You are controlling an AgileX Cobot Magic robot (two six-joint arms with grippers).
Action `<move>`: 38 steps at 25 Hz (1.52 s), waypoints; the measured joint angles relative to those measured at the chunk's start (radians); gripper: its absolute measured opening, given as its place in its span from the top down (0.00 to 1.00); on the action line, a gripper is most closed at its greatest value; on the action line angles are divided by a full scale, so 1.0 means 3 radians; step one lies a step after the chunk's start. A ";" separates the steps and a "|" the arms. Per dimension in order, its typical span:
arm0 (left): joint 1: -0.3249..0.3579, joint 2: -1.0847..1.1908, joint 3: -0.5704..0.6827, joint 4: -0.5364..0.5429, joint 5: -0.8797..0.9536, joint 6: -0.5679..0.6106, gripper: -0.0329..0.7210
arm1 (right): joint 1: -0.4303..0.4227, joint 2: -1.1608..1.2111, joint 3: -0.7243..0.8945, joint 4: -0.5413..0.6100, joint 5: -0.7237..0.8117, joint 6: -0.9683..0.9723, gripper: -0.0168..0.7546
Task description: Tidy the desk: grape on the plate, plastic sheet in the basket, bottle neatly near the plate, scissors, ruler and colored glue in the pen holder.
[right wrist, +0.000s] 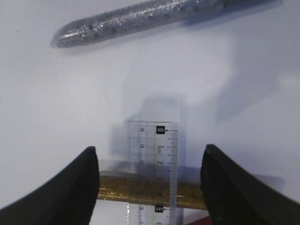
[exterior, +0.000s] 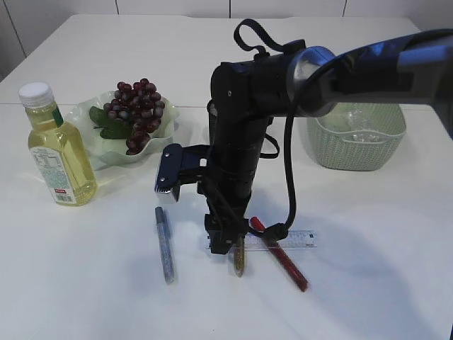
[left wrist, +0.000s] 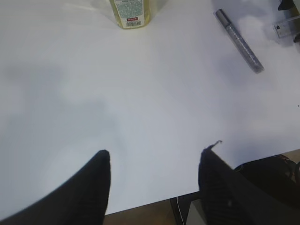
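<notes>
Right gripper [right wrist: 150, 183], jaws spread, straddles the clear plastic ruler [right wrist: 153, 159] and gold glitter glue stick [right wrist: 140, 192], poised to descend and clamp

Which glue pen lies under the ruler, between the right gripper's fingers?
The gold pen. It crosses beneath the clear ruler, inside the right gripper. The silver pen lies apart, and the red pen beside.
</notes>
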 joint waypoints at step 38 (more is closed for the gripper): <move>0.0000 0.0000 0.0000 0.0013 0.0000 0.0000 0.38 | 0.0000 0.0166 -0.0034 -0.0056 0.0022 0.0091 0.29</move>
